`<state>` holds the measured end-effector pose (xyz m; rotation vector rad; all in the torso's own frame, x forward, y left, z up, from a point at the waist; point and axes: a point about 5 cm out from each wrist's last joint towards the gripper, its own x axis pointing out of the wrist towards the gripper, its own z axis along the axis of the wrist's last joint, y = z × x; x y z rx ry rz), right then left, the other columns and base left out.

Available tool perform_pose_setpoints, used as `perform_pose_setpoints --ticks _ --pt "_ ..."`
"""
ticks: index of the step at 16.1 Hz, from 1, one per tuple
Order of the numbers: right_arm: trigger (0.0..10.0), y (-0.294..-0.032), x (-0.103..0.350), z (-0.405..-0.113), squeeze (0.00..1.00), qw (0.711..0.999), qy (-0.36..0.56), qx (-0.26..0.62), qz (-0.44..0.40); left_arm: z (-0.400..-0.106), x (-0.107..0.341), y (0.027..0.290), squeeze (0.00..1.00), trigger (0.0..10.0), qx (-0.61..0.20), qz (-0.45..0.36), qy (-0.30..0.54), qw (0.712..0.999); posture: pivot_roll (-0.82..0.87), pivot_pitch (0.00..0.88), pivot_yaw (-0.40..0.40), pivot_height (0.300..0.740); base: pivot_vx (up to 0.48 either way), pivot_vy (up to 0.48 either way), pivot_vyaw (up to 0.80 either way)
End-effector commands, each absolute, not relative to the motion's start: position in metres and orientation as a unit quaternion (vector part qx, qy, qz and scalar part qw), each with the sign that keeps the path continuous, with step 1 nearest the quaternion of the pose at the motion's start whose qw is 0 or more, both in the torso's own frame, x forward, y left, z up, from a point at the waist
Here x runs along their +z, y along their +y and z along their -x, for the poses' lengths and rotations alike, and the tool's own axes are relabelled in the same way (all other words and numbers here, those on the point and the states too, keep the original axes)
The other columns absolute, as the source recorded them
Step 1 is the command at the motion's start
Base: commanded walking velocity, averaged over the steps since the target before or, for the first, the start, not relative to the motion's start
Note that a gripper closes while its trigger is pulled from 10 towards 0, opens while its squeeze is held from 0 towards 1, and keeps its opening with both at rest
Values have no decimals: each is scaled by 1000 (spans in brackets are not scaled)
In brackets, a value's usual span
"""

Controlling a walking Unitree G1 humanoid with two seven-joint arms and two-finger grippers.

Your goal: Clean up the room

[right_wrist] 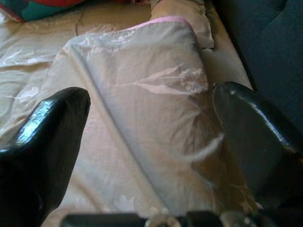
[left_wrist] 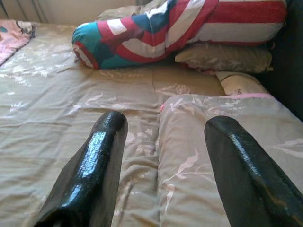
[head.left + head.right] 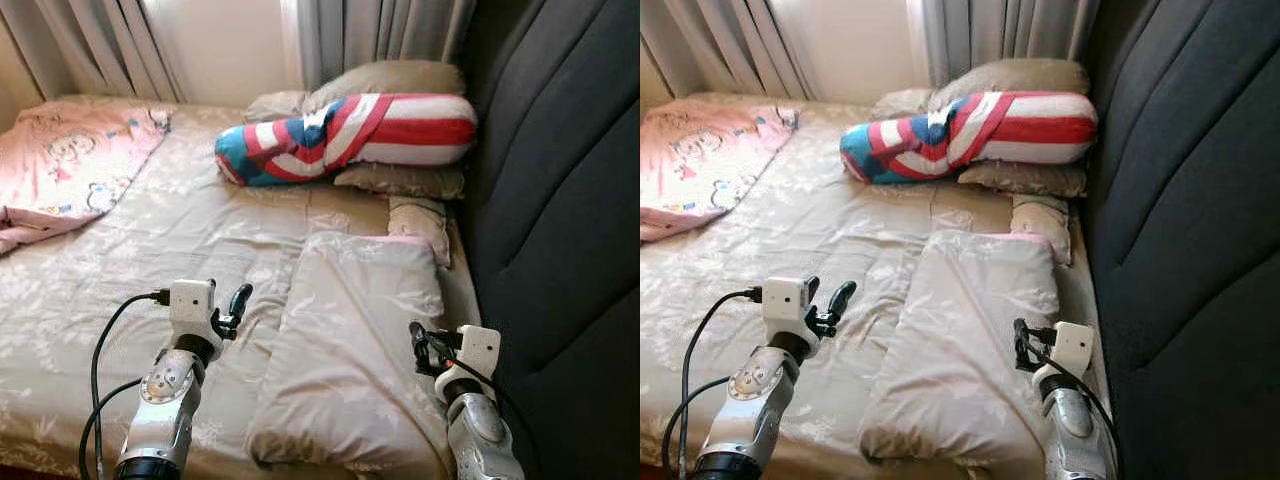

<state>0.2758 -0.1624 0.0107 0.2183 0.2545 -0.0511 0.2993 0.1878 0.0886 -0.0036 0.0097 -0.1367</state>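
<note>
A folded beige quilt [image 3: 350, 350] with a pink edge lies on the bed's front right, next to the headboard. My left gripper [image 3: 232, 308] hovers open just left of it, over the beige floral sheet [image 3: 200, 230]. In the left wrist view its fingers [image 2: 102, 156] stand apart with nothing between them. My right gripper [image 3: 422, 345] hangs open above the quilt's right side, and the quilt [image 1: 142, 94] lies below its spread fingers. A red, white and blue striped bolster [image 3: 350, 135] rests on beige pillows [image 3: 400, 180] farther back. A pink printed blanket [image 3: 70, 160] lies crumpled at the far left.
A dark padded headboard [image 3: 560, 200] runs along the right side, close to my right arm. Grey curtains [image 3: 380, 35] hang behind the bed. A small beige pillow [image 3: 420, 222] sits between the quilt and the larger pillows.
</note>
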Motion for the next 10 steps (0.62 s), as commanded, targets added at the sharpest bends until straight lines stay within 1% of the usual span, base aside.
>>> perform_pose_setpoints --ticks 1,3,6,8,10 --pt "10000 -161 10 -275 0 985 132 -23 -106 -299 87 191 0 10000 -60 -3 6 998 5 90 -43 710 0 0 0" --pt "10000 -160 10 -275 0 986 125 -25 -106 -298 87 191 0 10000 -58 -2 5 998 2 98 -43 696 0 0 0" --pt "10000 -160 11 -274 0 986 124 -24 -105 -300 88 192 0 10000 -56 -4 4 998 -2 105 -44 696 0 0 0" --pt "10000 -160 11 -274 0 986 124 -24 -104 -305 94 200 0 10000 -52 -19 -5 998 2 108 -47 696 0 0 0" --pt "10000 -161 11 -275 0 986 124 -25 -104 -308 99 202 0 10000 -48 -18 -11 999 5 108 -46 696 0 0 0"
